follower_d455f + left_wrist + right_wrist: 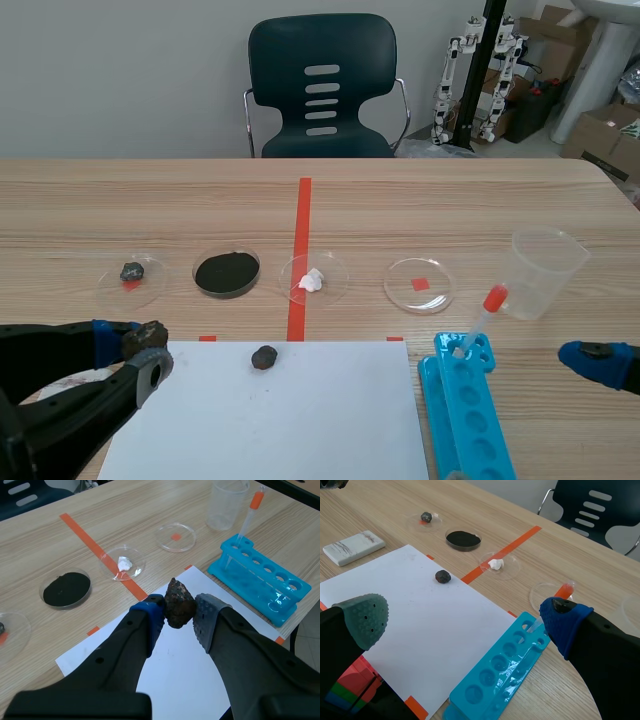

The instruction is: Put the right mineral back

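We hold a brown mineral [179,604] clamped in our left gripper [178,617], by the white paper [172,680]. Our right gripper [466,622] stands spread apart.

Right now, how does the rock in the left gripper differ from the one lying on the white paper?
The gripped rock is clamped in the left gripper; the loose rock lies free on the paper. The gripped rock is brownish and angular; the loose rock is rounder, darker. Both are small rough stones.
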You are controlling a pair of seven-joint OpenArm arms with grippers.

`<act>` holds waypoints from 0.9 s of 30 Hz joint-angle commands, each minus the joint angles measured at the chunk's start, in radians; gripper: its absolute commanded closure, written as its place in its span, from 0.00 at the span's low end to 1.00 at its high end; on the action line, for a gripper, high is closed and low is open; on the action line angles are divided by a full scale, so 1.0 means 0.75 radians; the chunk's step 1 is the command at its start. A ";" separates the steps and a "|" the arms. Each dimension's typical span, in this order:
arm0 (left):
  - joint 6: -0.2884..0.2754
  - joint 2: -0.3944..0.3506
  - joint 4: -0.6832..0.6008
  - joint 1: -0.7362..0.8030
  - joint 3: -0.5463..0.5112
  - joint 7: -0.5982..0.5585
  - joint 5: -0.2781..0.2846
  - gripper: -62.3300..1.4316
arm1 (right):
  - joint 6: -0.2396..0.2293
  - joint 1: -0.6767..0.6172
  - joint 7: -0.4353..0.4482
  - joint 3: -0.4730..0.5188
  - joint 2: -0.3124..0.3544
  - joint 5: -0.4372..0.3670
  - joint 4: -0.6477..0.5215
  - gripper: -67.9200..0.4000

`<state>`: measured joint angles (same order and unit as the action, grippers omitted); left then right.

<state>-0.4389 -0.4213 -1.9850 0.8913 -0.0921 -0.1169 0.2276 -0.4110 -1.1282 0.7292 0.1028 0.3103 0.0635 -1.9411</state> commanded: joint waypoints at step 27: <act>0.004 -0.003 0.012 -0.109 0.088 0.081 -0.056 0.91 | -0.001 -0.002 0.020 0.004 -0.001 -0.014 -0.012 0.06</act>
<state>-0.4385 -0.4217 -1.9728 0.8192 -0.0410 -0.0463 0.1753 -0.4110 -1.1282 0.7292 0.1028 0.3103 0.0635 -1.9411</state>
